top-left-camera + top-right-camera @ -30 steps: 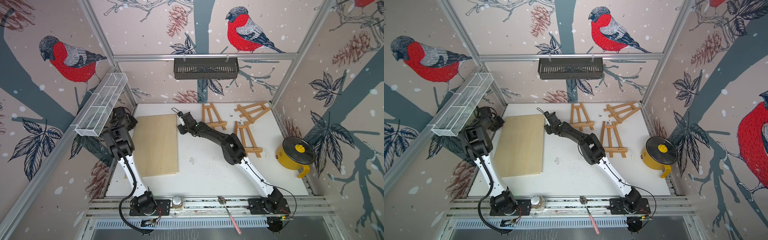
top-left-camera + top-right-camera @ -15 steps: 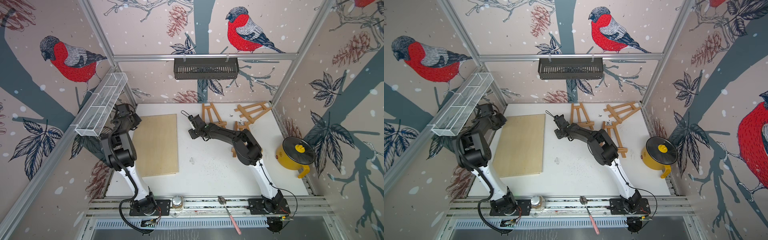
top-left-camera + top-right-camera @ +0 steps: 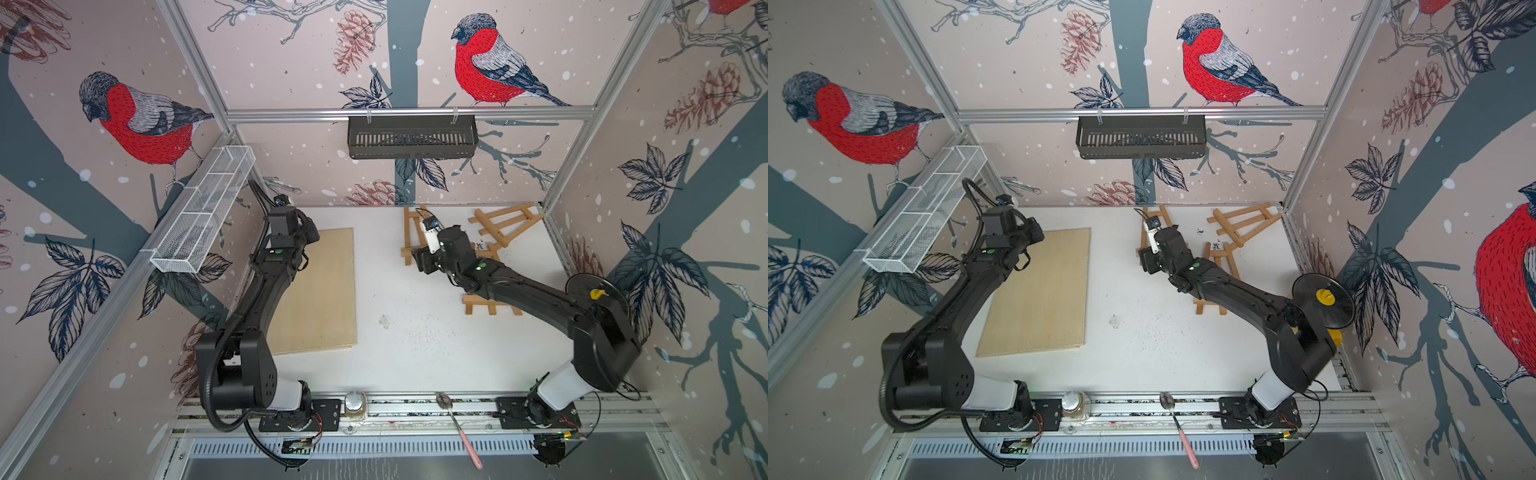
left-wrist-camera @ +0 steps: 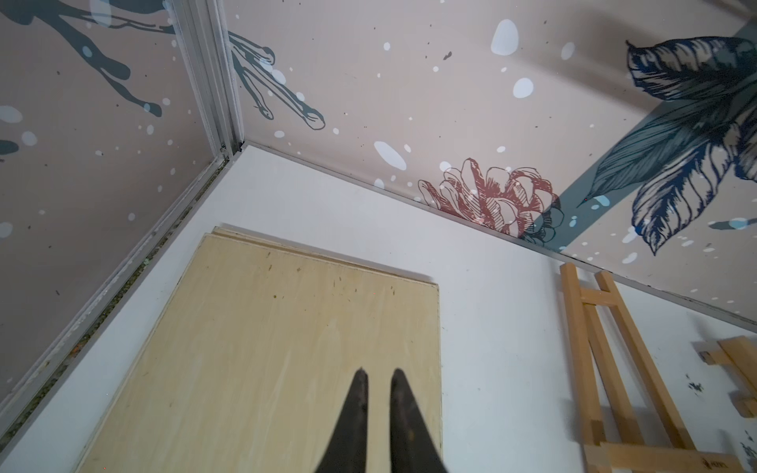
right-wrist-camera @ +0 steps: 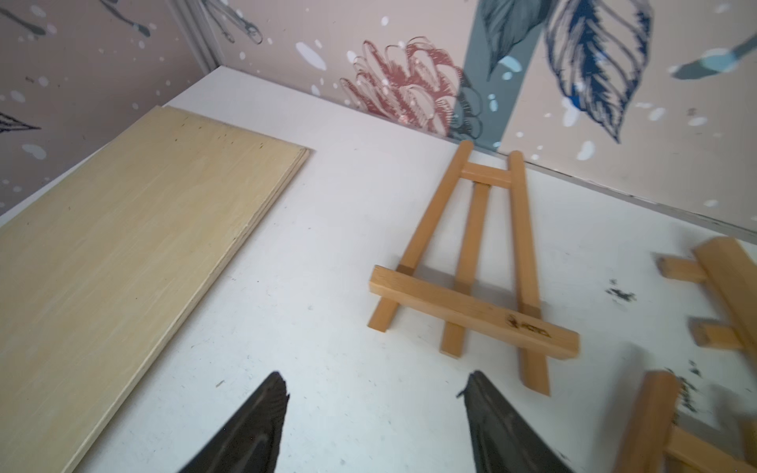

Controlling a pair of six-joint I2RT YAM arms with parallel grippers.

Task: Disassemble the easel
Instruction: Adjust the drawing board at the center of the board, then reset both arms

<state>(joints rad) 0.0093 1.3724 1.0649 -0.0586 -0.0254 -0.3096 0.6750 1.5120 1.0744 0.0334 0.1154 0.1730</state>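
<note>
The nearest easel [image 5: 475, 311] lies flat on the white table [image 3: 415, 357] toward the back wall, just ahead of my right gripper [image 5: 375, 389]. Two further easels lie to its right: one [image 3: 505, 224] in the back corner and one [image 3: 492, 307] partly under my right arm. My right jaws stand wide apart with nothing between them, above bare table short of the easel's feet. My left gripper [image 4: 379, 374] has its jaws drawn almost together, holding nothing, over the plywood board [image 4: 286, 348], well apart from the easels. Handling estimate: the easel is thin square-section wood, so it should be light and stiff. Its smooth finish will probably let it slide on the table when pushed rather than lift. It is unlikely to be fragile under a moderate squeeze, though the slim legs could snap if levered sideways. Recommended hold: the ledge bar [image 5: 545, 333], which sits proud of the legs and offers two parallel faces above the table. Second hold: the top crossbar [image 5: 485, 178], to brace the frame while the centre strut [image 5: 471, 245] is worked free. Whether the joints are glued, pegged or hinged cannot be told from these views. Both arms will likely be needed: one to pin, one to pull.
</note>
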